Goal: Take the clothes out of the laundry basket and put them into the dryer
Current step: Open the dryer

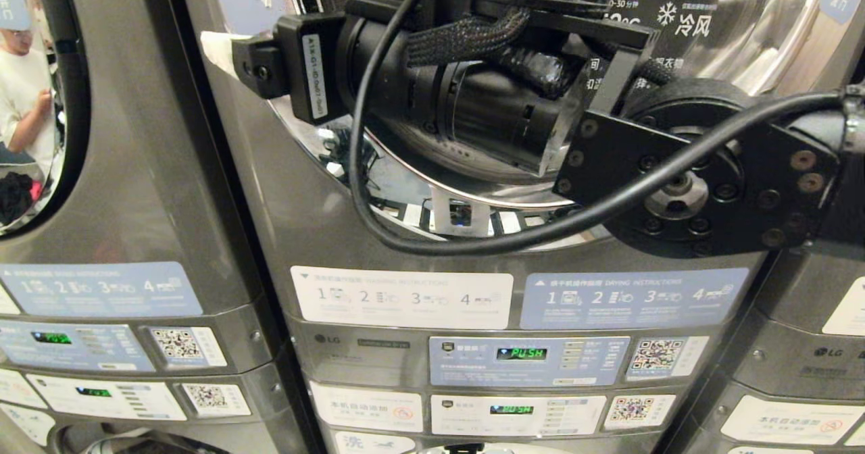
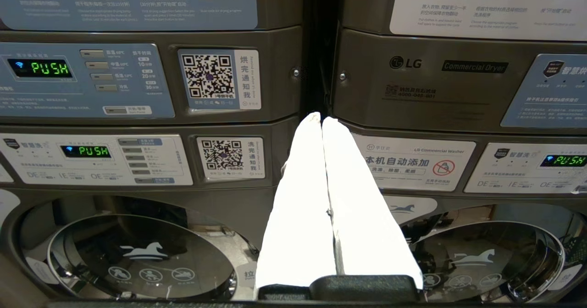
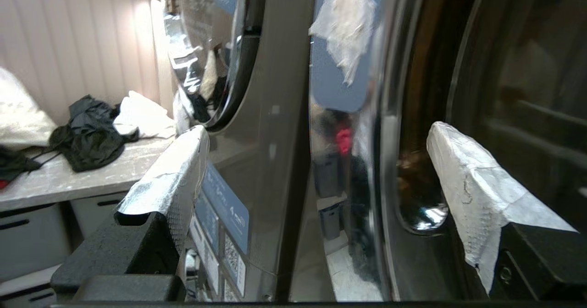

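My right gripper (image 3: 321,156) is open and holds nothing. It is raised against the dryer (image 1: 324,224), and its taped fingers (image 3: 183,161) straddle the chrome rim of the round door (image 3: 390,138). In the head view the right arm crosses the door glass (image 1: 743,28), with one white fingertip (image 1: 216,45) showing at the left. Clothes, a black garment (image 3: 89,134) and a white one (image 3: 142,115), lie on a grey counter (image 3: 69,179) beside the machines. The laundry basket is out of view. My left gripper (image 2: 321,118) is shut and empty, parked low facing the control panels.
Stacked grey machines stand side by side, with instruction labels (image 1: 402,297) and lit displays (image 1: 521,353). A neighbouring machine's door (image 1: 40,103) at the left shows a person in a white shirt. Lower washer doors (image 2: 137,253) appear in the left wrist view.
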Motion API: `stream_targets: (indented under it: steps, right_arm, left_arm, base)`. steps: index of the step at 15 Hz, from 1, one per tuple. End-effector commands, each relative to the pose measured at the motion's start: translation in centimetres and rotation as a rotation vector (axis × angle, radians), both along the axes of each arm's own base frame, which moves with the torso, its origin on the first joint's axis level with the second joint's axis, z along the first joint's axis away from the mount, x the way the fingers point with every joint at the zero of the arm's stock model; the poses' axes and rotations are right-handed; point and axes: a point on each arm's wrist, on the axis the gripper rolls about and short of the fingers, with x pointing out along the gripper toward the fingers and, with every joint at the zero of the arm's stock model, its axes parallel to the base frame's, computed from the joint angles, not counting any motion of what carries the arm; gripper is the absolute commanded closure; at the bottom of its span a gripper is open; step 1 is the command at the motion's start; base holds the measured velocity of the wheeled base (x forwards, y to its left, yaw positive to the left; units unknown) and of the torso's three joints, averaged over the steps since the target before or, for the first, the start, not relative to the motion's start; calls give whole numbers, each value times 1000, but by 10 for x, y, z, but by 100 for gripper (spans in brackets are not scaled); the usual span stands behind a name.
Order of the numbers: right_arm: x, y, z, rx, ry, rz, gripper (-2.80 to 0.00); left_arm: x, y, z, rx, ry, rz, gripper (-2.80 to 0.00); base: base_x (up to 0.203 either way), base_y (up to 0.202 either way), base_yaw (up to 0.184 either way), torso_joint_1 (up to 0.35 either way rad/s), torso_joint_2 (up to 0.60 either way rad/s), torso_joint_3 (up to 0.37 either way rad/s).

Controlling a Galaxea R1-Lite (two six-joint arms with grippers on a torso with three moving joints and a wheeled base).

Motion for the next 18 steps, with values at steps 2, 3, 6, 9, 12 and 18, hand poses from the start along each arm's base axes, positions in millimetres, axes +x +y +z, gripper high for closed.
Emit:
stream_targets:
  steps: [2,3,6,9,12,18]
  right_arm:
    - [6,6,-9,-9,0,13,-280]
    - [8,7,-10,-7,-4,21,-280]
    - [11,11,-16,-18,-9,53,-280]
    - [9,10,-14,-20,-20,105,-280]
    - [0,0,0,1,-30,180,-280]
    - [-23,-24,21,-2,-31,331,-280]
  left_arm:
    - [0,0,0,0,-2,0,0]
    - [0,0,0,0,-2,0,0]
    - [0,0,0,0,-2,0,0]
    - [0,0,0,0,-2,0,0]
    - [0,0,0,0,-2,0,0]
    - [0,0,0,0,-2,0,0]
  base:
    - [0,0,0,0,0,0]
    - [0,0,0,0,0,0]
    - [0,0,0,0,0,0]
    - [0,0,0,0,0,0]
    - [0,0,0,0,0,0]
    - [0,0,0,0,0,0]
